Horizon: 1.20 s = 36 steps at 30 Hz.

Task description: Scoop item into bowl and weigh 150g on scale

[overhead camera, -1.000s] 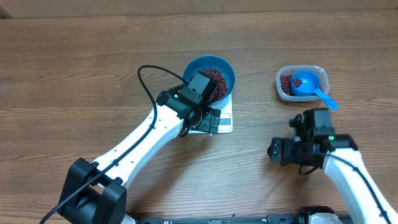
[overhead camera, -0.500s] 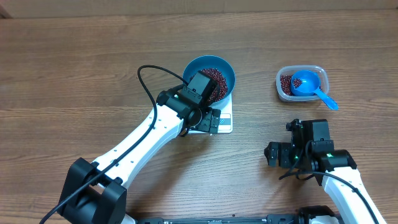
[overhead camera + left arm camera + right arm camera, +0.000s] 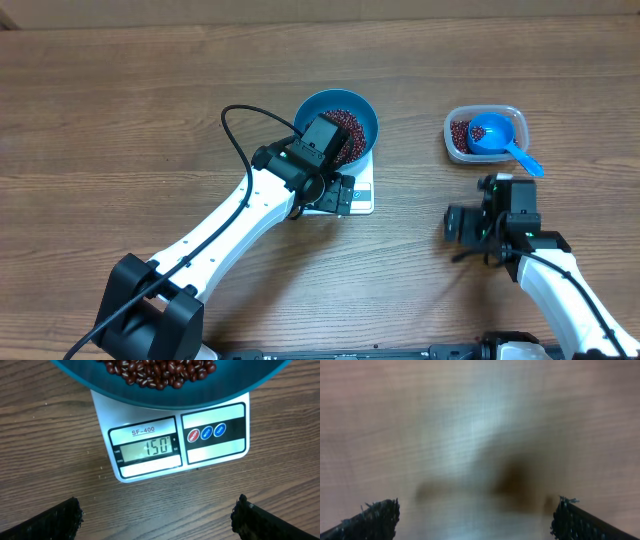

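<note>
The blue bowl [image 3: 362, 128] [image 3: 200, 396] stands on the white scale [image 3: 362, 196] [image 3: 150, 467] and holds a heap of red-brown beans [image 3: 348, 122] [image 3: 157, 369]. The scale's display reads 150 in the left wrist view. My left gripper [image 3: 340, 195] [image 3: 157, 520] hovers open over the scale's near edge, and only bare wood lies between its fingers [image 3: 50, 522]. Right of the scale my right gripper [image 3: 465, 225] [image 3: 477, 520] hangs open above the table, holding nothing. Its view is blurred.
A clear plastic tub [image 3: 505, 113] stands at the back right with more beans [image 3: 459, 130] and a small blue scoop [image 3: 492, 134] inside. The scoop's handle sticks out over the tub's near right corner. A black cable [image 3: 232, 125] loops beside the left arm.
The right arm has swung back toward the tub after dipping nearer the front edge. The left arm, the bowl and the scale have not moved.
</note>
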Tool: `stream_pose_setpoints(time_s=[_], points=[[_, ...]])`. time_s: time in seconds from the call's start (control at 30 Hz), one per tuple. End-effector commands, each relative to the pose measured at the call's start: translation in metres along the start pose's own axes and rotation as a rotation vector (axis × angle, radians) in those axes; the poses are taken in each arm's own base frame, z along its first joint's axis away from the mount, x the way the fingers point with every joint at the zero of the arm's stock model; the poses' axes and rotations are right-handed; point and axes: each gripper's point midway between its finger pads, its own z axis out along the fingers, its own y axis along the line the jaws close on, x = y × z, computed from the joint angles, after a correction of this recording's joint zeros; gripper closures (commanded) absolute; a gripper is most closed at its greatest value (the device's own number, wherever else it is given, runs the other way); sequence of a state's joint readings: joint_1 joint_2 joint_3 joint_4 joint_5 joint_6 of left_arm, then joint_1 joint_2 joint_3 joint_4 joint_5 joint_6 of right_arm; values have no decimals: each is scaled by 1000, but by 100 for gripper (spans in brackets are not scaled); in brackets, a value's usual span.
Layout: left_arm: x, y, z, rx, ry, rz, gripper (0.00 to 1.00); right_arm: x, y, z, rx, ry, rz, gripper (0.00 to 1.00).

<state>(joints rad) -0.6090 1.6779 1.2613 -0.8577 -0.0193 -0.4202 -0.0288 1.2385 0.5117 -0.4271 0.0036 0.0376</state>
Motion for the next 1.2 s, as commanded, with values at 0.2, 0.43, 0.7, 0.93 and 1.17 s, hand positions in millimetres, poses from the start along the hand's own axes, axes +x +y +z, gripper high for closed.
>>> stream_pose_setpoints(time_s=[0.2,0.43,0.7,0.93,1.17], points=[[-2,-4,0,6,-4,-8,0,-59,14,7,-89,-304,-19,0],[-2,-4,0,6,-4,-8,0,-10,17,21,-135,-274,-24,0],[-2,-4,0,6,-4,-8,0,19,19,5,-190,-419,36,0],[-2,-4,0,6,-4,-8,1,14,19,-7,-189,-461,33,0],[-2,-4,0,6,-4,-8,0,14,19,-24,-192,-505,18,0]])
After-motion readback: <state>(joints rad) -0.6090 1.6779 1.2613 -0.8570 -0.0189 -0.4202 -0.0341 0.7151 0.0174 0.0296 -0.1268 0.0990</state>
